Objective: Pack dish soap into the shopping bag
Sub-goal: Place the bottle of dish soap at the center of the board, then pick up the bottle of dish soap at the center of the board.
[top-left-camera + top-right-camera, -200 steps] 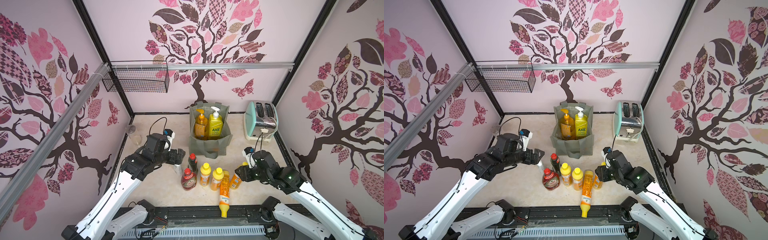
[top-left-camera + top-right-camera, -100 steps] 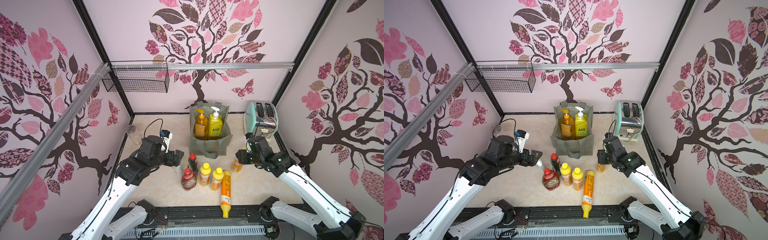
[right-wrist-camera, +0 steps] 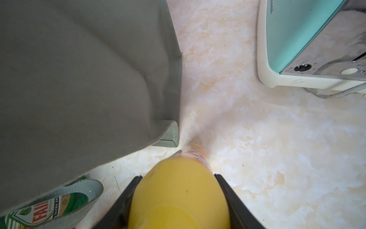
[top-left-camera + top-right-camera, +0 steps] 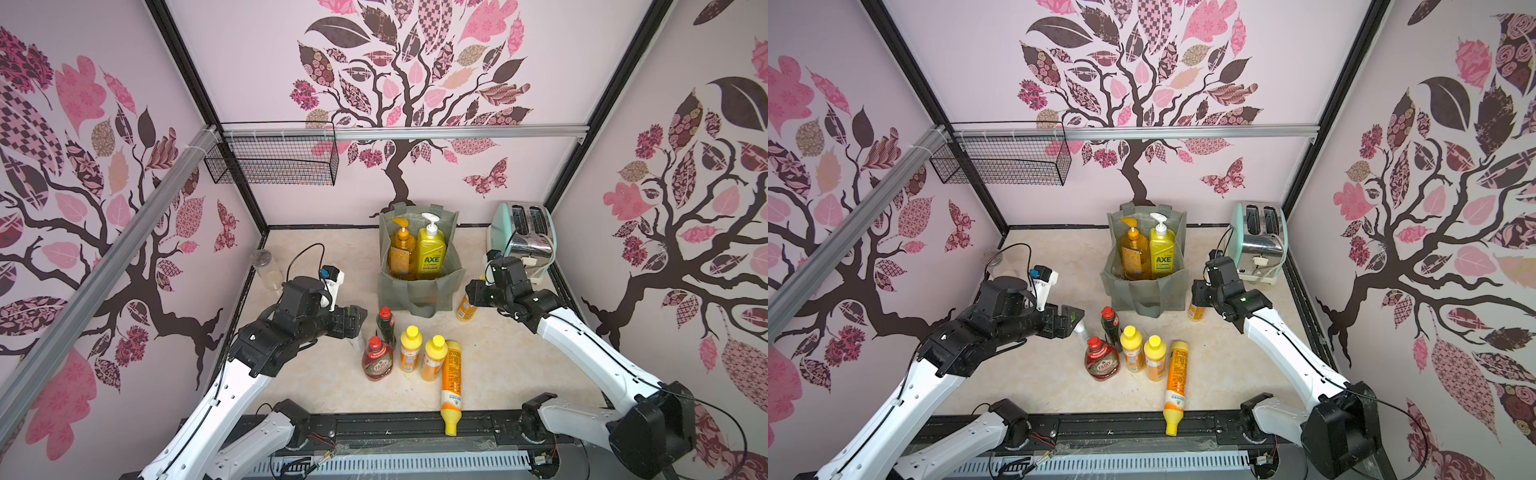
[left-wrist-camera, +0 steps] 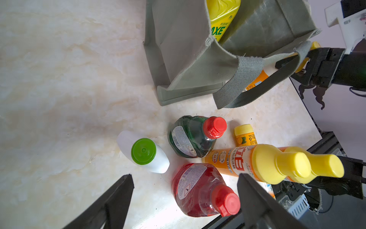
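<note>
nine dish soap bottles in all. two are tall pump bottles: one orange pump bottle [image 4: 401, 254] and one yellow axe pump bottle [image 4: 431, 254]. there are four small orange yellow-capped bottles [image 4: 410, 352] [image 4: 432, 360] [image 4: 451, 376] [image 4: 465, 308]. one is the red fairy bottle [image 4: 378, 360], one the dark red-capped bottle [image 4: 385, 327] and one the white green-capped bottle [image 5: 145, 153]. there is one grey-green shopping bag [image 4: 419, 293], and it has two strap handles. one mint toaster [image 4: 525, 237] with two slots, one black wire basket [image 4: 274, 160], one clear glass jar [image 4: 268, 270]. two robot arms: one left arm [image 4: 232, 386] and one right arm [image 4: 582, 349].
</note>
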